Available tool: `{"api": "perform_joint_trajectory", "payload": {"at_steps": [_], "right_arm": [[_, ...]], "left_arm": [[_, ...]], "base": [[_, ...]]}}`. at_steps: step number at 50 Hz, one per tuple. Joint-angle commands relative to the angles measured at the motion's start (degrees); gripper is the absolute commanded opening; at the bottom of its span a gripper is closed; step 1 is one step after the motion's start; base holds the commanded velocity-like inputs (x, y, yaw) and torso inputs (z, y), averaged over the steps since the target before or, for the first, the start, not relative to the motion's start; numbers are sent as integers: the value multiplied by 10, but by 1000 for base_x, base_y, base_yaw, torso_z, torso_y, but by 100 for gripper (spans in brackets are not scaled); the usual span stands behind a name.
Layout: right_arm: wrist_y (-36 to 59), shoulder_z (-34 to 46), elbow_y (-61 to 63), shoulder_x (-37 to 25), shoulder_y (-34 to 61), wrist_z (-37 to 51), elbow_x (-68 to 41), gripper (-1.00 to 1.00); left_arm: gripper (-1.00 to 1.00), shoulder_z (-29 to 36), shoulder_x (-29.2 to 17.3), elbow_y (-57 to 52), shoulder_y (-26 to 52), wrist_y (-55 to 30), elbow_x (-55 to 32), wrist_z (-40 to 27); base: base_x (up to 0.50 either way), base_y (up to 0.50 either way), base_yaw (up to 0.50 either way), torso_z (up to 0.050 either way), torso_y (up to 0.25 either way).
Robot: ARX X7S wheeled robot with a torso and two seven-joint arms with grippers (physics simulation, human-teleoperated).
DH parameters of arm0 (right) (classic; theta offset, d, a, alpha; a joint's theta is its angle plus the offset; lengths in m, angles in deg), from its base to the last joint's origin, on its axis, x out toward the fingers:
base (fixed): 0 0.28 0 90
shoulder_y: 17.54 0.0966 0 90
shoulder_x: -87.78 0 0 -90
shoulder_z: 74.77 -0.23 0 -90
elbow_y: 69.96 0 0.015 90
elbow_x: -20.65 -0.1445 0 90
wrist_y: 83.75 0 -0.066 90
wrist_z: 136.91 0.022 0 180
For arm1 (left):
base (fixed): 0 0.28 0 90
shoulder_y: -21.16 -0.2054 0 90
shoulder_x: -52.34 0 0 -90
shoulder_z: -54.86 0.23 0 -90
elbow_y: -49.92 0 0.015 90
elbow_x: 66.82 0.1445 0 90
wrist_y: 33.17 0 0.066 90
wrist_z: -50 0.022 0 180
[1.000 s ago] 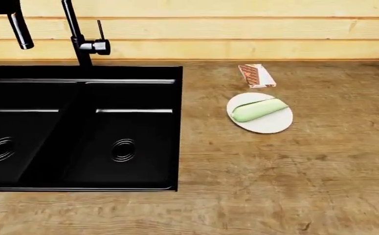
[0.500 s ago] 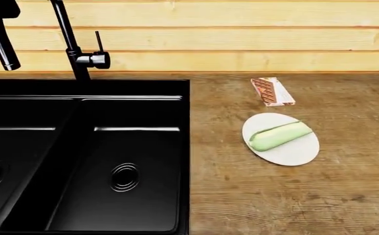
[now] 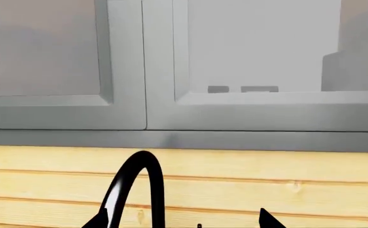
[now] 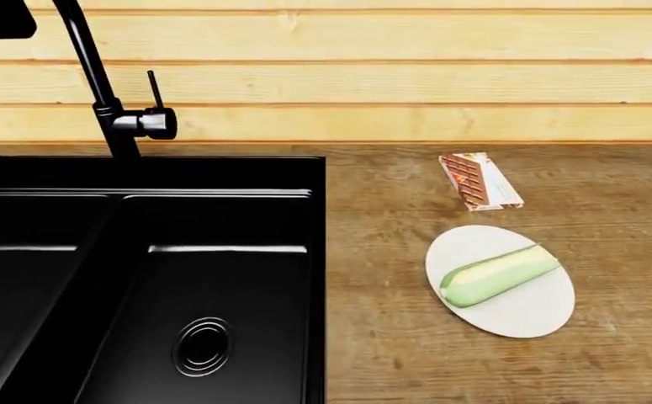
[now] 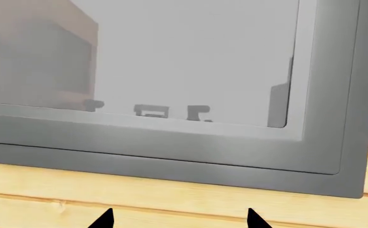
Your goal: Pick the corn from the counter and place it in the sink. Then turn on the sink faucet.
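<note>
Corn (image 4: 497, 275) lies on the plate (image 4: 527, 316) on the counter (image 4: 393, 353), right of the sink (image 4: 135, 278) and apart from it, with the chocolate bar (image 4: 480, 180) just beyond the plate toward the wall.

In the head view everything has slid lower and grown larger over the last second: the plate sat higher and further left before, and the sink now runs off the bottom edge. I judge that my head or base has closed in on the counter. The faucet (image 4: 107, 109) stands at the sink's back rim, lever upright. Only a dark part of my left arm shows here, at the top left corner, so no reach has begun.

My left wrist view looks at grey cabinet doors (image 3: 127, 71) and the plank wall, with the faucet's arch rising between my left gripper's (image 3: 180, 222) two dark tips, which stand apart with nothing between them.

My right wrist view shows a grey framed panel (image 5: 190, 71) above the planks; the right gripper's (image 5: 178, 221) tips are likewise spread and empty. The corn is untouched, and the right arm looks nearer to it.
</note>
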Motion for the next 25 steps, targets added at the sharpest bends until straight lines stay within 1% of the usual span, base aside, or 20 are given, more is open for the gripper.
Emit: {"api": "perform_joint_trajectory", "payload": {"at_steps": [1,14,22,25], "right_arm": [[-8,4,4,-5,-4,-5,6,100],[2,7,-4,-5,-6,8,-7,100],[-2,6,1,-8,-10,6,-11,100],[-6,8,2,-9,-9,3,-5,100]], "left_arm": [[100,2,-3,-3,-5,5,3,4],[100,6,-6,-3,-8,9,9,11],[100,6,-8,-5,-12,12,10,13],[100,5,-7,-6,-20,14,18,19]], "base": [[0,0,0,0,0],[0,0,0,0,0],[500,-2,0,0,0],[0,0,0,0,0]]}}
